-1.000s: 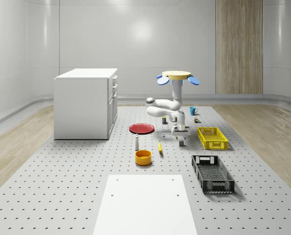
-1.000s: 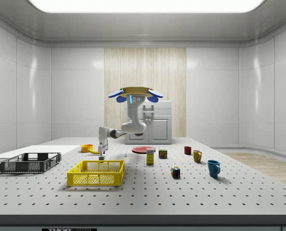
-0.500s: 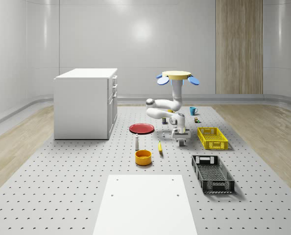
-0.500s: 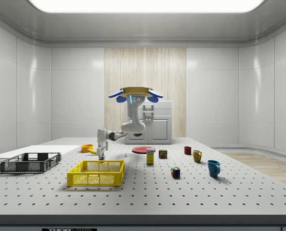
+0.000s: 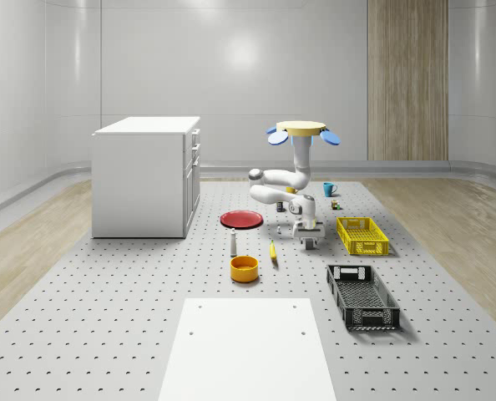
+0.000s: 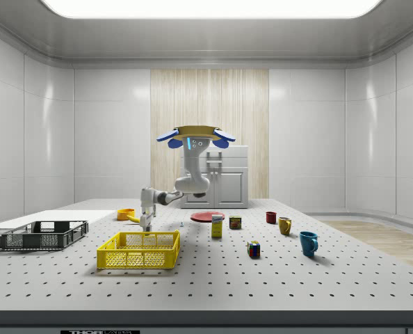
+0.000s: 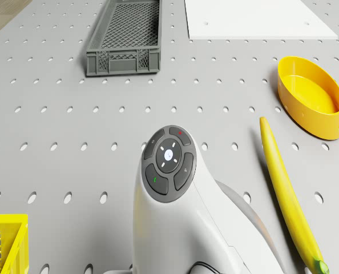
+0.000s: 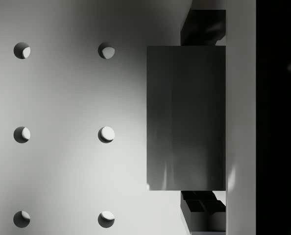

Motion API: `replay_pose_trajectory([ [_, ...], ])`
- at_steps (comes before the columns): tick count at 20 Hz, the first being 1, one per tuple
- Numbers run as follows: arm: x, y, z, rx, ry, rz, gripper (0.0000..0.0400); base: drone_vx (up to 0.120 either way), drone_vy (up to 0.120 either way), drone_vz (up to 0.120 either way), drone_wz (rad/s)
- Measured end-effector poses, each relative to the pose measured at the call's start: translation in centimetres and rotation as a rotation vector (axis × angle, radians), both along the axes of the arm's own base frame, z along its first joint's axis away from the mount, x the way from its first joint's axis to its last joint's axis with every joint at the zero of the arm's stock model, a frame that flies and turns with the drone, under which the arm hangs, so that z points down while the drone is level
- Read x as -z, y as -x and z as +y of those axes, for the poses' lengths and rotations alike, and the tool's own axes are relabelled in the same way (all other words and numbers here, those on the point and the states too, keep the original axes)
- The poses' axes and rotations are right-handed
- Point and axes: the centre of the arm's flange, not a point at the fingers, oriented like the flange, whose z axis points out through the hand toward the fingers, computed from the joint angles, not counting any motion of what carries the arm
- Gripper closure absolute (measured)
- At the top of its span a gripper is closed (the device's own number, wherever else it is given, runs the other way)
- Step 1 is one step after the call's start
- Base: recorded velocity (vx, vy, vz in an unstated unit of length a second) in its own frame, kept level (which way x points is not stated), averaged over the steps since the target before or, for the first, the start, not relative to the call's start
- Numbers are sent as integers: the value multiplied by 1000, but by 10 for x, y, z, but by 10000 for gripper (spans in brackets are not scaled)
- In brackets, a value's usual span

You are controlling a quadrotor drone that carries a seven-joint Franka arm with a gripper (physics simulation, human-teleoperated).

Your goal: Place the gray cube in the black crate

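Wrist view: the gray cube (image 8: 184, 117) is seen clamped between the two fingers (image 8: 204, 27), with the perforated table (image 8: 62, 88) and its shadow beneath.
Claw: closed to the cube's width, and nothing else is held.
Just changed: against a second ago, the gripper (image 5: 309, 242) is a touch lower, and the cube is judged to be still resting on the table rather than lifted clear of it.
Cube's place: well apart from the black crate (image 5: 362, 296), on the far side of it in the whole-scene view, and not yet over its rim.
Drone: the drone (image 5: 302, 129) is held hovering over the table, farther back again from the black crate, with the arm reaching down near the banana.
Meaning for the task: the lift, the carry over to the black crate and the release are left.
Watch-out: the crate's wall must be cleared.
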Motion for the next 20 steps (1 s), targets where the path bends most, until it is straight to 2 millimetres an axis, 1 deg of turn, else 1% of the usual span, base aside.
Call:
replay_pose_trajectory([
  [2,-2,1,0,0,0,0,0,0,0,0,0],
  [5,-4,1,0,0,0,0,73,0,0,0,0],
  [7,-4,1,0,0,0,0,103,0,0,0,0],
  [9,-5,1,0,0,0,0,122,0,0,0,0],
  [12,-5,2,0,0,0,0,137,0,0,0,0],
  [15,-4,2,0,0,0,0,144,0,0,0,0],
  [20,10,2,0,0,0,0,148,0,0,8,0],
])
